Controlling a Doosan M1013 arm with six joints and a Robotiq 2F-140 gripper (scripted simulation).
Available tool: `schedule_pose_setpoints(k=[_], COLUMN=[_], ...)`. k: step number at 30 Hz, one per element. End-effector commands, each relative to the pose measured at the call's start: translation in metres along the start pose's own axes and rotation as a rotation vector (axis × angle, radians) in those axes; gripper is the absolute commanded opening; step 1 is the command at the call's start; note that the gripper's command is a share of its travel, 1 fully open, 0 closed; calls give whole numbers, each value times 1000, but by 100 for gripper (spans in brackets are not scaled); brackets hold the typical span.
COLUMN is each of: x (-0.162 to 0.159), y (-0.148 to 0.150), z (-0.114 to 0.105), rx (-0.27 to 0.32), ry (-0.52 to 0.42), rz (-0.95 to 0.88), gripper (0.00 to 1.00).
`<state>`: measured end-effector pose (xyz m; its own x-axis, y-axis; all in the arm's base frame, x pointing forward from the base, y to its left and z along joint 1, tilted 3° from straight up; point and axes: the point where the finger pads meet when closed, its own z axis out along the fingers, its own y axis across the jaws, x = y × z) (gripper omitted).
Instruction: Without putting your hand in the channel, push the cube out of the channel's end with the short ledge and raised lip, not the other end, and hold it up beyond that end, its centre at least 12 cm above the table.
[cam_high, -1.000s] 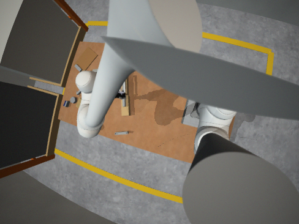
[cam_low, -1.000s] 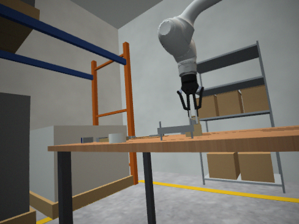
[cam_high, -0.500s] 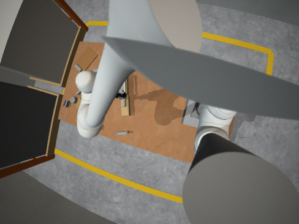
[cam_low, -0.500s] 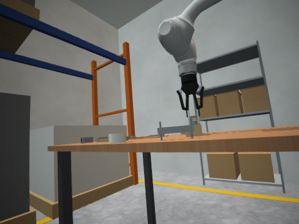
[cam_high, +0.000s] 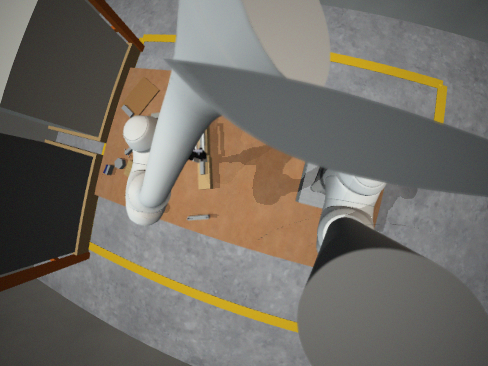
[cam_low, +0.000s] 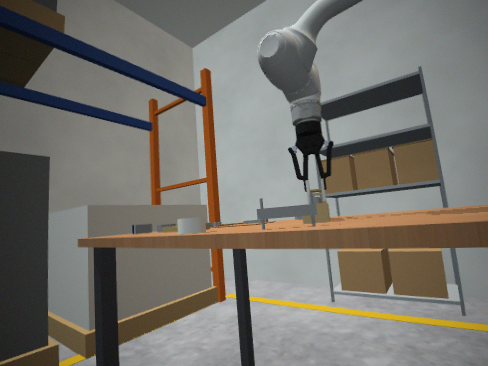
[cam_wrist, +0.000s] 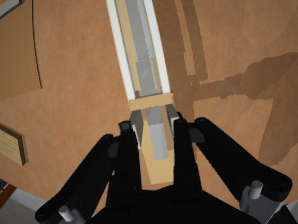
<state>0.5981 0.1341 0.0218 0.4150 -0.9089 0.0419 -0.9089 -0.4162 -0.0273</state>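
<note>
Cube: apparently the grey block (cam_wrist: 147, 78) inside the channel (cam_high: 205, 183) (cam_low: 323, 213) (cam_wrist: 161, 55), just behind the tan crosspiece (cam_wrist: 151, 102); its identity cannot be told for certain.
Gripper (cam_high: 198, 154) (cam_low: 316, 192) (cam_wrist: 153, 111): partly open, fingers parted over the channel's wooden end; a grey strip (cam_wrist: 158, 142) is seen below and between them, with no grip on it shown.
Bench (cam_high: 240, 220) (cam_low: 350, 232): orange-brown top, crossed by shadows; the arm's base stands toward its right end in the top view.
Lower edge, top view: a grey tool (cam_high: 198, 217) (cam_low: 285, 212) is laid near it.
Left edge, top view: small blocks and a tan panel (cam_high: 141, 96) are set near it, the panel by the upper left corner.
Room: grey floor, yellow line (cam_high: 200, 295) (cam_low: 370, 314), pale walls.
Exterior view only: prongs are seen on the tool, and cartons (cam_low: 417, 272) on a metal shelf (cam_low: 437, 155).
Wrist view only: the channel's white-topped walls are shown from above.
</note>
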Motion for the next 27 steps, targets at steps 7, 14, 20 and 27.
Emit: schedule_pose_setpoints(k=[7,14,20,27], x=[0,0,0,0], y=[0,0,0,0], z=[0,-4,-63,-67], rx=[0,0,0,0], ry=[0,0,0,0], rz=[0,0,0,0], gripper=[23,23,23,23])
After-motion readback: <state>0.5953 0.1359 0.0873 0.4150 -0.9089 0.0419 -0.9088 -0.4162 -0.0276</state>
